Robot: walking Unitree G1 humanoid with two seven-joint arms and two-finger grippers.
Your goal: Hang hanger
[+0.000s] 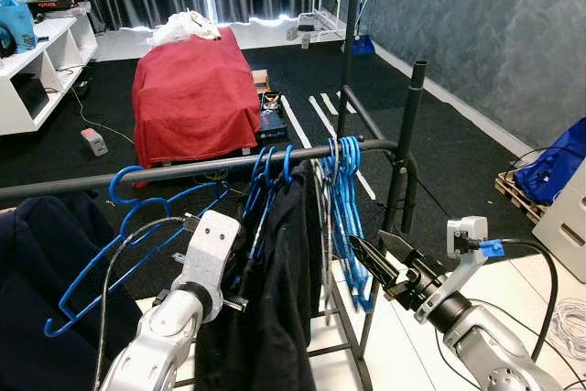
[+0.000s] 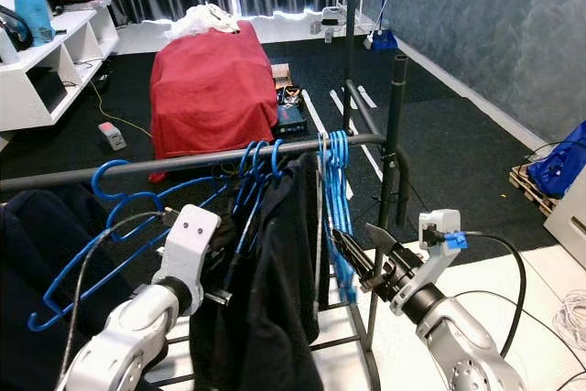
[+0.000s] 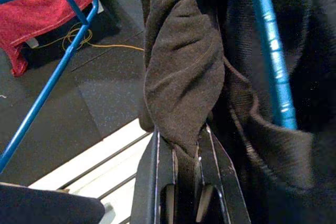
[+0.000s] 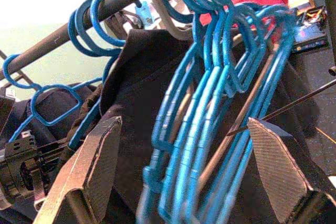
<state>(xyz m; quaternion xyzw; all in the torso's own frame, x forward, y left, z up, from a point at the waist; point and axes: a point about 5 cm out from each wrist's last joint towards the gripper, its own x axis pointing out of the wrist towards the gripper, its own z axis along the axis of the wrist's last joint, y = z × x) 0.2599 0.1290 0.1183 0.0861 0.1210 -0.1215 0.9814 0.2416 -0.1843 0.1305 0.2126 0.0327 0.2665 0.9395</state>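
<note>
Two end effectors are at the rail [image 1: 229, 168]: the left end effector [image 3: 184, 192] is pinching soft, limp black cloth [image 3: 184, 77], the right end effector [image 4: 184, 182] is spread before the hangers [image 4: 220, 108]. These are judged light, stiff and slippery, best taken at the shoulder bar.

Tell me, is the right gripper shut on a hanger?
No, the right gripper is open, its fingers spread either side of the blue hangers on the rail.

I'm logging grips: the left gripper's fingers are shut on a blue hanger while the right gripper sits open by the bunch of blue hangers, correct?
Not quite. The left wrist view shows the left gripper shut on the dark garment, not a hanger. The right gripper is open by the blue hangers.
</note>
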